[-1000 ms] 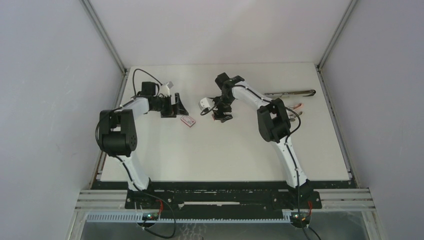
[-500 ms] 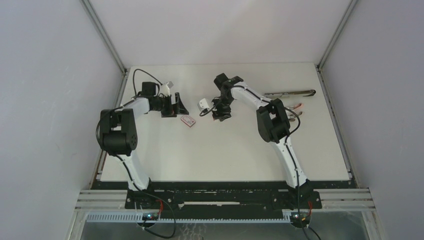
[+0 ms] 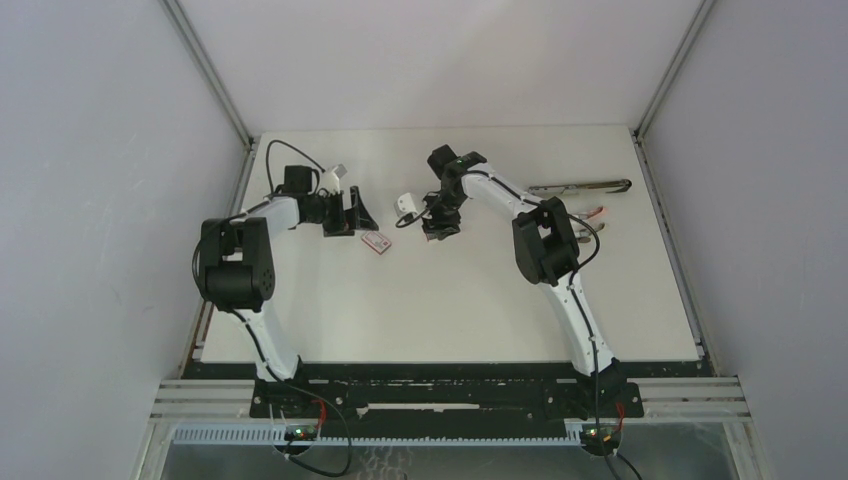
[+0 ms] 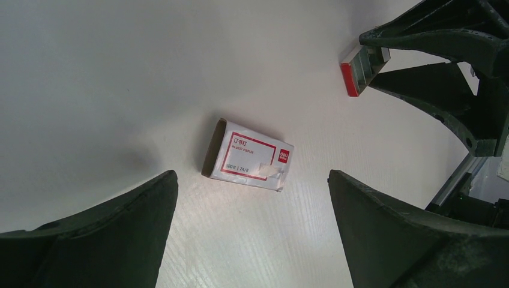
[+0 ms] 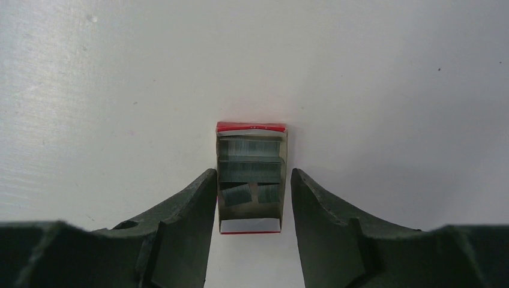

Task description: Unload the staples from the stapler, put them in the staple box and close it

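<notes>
Only the right pincer (image 3: 441,224) has shifted: in the top view it sits a touch farther back and to the left than a second ago, while the left arm has not changed its pose.

The stapler (image 3: 580,186) lies well apart, at the far right of the tabletop (image 3: 450,300). In the right wrist view, an open red-and-white tray (image 5: 251,225) lies between that pincer's fingers (image 5: 192,204). It holds grey strips, and the two short staples (image 5: 237,194) sit loose at its near end. The jaws stand narrow, close against the tray's long sides, but I cannot tell whether they press on it or only flank it. The left pincer (image 4: 252,174) hangs wide open over the empty sleeve (image 4: 247,157), gripping nothing.

The staples look to be already out of the stapler, so the step in hand seems to be handling the tray. To do it well:

- Close squarely on the long card walls, with just enough force to hold, since thin card will buckle.
- Keep the tray level, because the two short pieces are loose and would slide out of the open end if it tips.
- Move slowly and avoid jolts.
- If the tray is meant for the sleeve, line up the open mouth first and have the left pincer steady the sleeve.
</notes>
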`<state>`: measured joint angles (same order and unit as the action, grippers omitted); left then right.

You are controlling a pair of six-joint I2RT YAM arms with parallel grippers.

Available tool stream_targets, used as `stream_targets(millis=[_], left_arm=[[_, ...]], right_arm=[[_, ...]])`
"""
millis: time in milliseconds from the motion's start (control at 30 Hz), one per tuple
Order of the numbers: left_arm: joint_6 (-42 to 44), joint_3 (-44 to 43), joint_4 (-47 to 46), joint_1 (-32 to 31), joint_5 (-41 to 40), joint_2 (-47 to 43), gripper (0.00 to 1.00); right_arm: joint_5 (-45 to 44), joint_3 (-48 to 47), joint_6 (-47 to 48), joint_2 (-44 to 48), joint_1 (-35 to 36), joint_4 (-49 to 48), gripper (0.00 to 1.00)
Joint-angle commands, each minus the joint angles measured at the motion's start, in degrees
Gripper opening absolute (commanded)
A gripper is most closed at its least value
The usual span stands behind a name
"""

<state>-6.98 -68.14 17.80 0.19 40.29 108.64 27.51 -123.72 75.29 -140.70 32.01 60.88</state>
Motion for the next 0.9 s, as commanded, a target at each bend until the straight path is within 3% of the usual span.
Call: stream_targets(millis=[0, 533, 867], left_arm=[[-0.7, 1.4, -2.5, 0.3, 1.5, -1.0, 1.0], [-3.2, 2.3, -4.7, 0.2, 0.9, -1.2, 1.0], [-6.2, 0.8, -6.6, 0.1, -0.4, 0.4, 1.0]], right_arm=[[0.7, -1.9, -3.0, -0.2, 0.2, -1.1, 0.49], [1.4, 0.1, -7.5, 2.4, 0.1, -1.1, 0.38], [1.8, 3.9, -18.3, 7.5, 0.2, -5.1, 0.39]])
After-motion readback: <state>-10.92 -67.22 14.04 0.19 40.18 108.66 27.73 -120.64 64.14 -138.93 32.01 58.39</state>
